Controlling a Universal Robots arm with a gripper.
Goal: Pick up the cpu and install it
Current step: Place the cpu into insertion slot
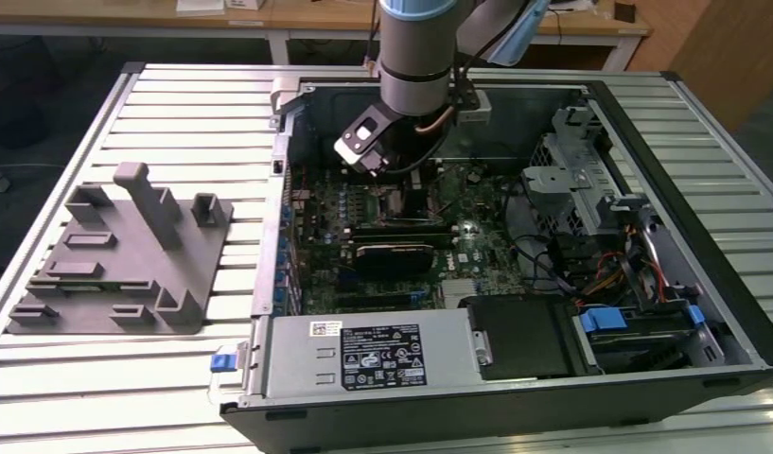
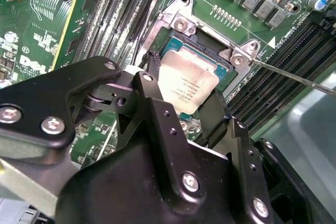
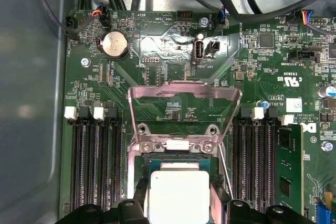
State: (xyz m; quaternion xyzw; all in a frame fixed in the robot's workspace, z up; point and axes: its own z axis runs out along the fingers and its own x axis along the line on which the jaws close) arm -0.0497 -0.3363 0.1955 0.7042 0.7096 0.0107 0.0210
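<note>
Pincer (image 2: pixel 183 84) clenched on cpu (image 2: pixel 190 80); cpu between fingers (image 2: pixel 215 113), at open socket (image 2: pixel 203 51) on motherboard (image 3: pixel 157 51).

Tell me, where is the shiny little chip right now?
In both wrist views the chip sits pinched between the black fingers, just over the open socket on the green board, next to the flipped-up metal frame.

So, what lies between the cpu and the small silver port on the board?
In the first wrist view, the open metal socket plate lies between the cpu and the silver port.
</note>
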